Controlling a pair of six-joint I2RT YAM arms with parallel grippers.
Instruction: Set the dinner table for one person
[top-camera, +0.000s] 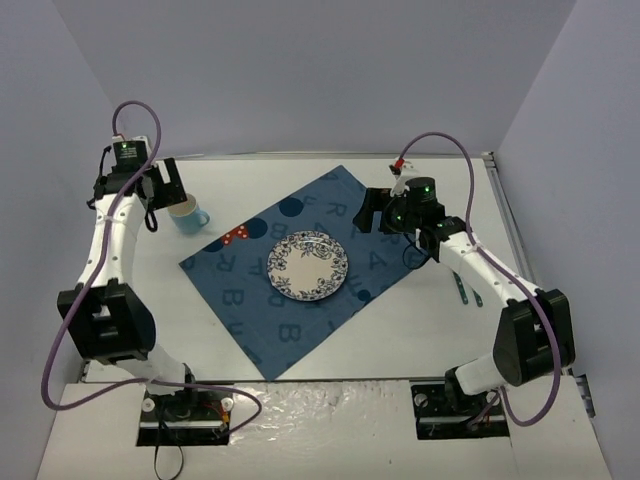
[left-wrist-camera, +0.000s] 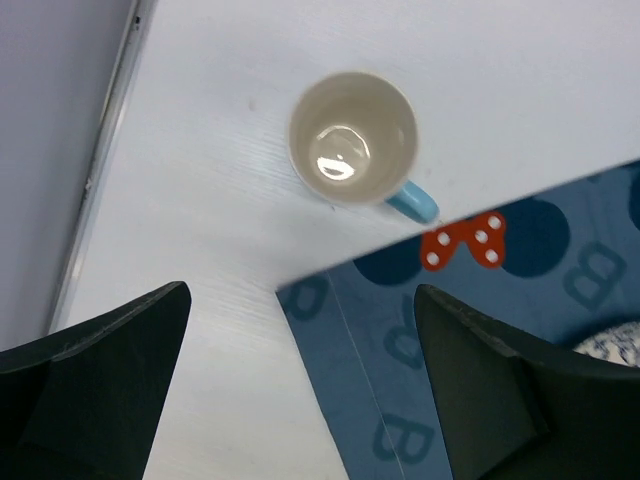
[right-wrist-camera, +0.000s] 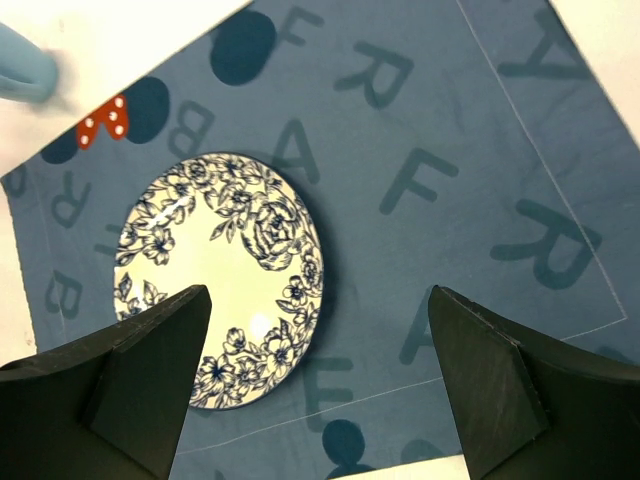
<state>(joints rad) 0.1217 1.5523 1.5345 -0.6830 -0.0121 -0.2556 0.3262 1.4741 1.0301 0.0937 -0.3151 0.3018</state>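
Observation:
The white dinner table (top-camera: 420, 335) carries a blue lettered placemat (top-camera: 300, 270) lying diagonally. A blue-flowered white plate (top-camera: 308, 265) sits in the placemat's middle. A cream mug with a light blue outside (top-camera: 187, 214) stands upright and empty on the bare table just off the placemat's left corner. My left gripper (top-camera: 166, 187) is open and empty, above and just behind the mug (left-wrist-camera: 352, 140). My right gripper (top-camera: 372, 212) is open and empty, above the placemat's right part (right-wrist-camera: 450, 200), to the right of the plate (right-wrist-camera: 220, 280). No person is in view.
Two dark green utensils lie on the table at the right, partly under my right arm. A metal rim (top-camera: 500, 200) edges the table on the right. Grey walls close in at the back and sides.

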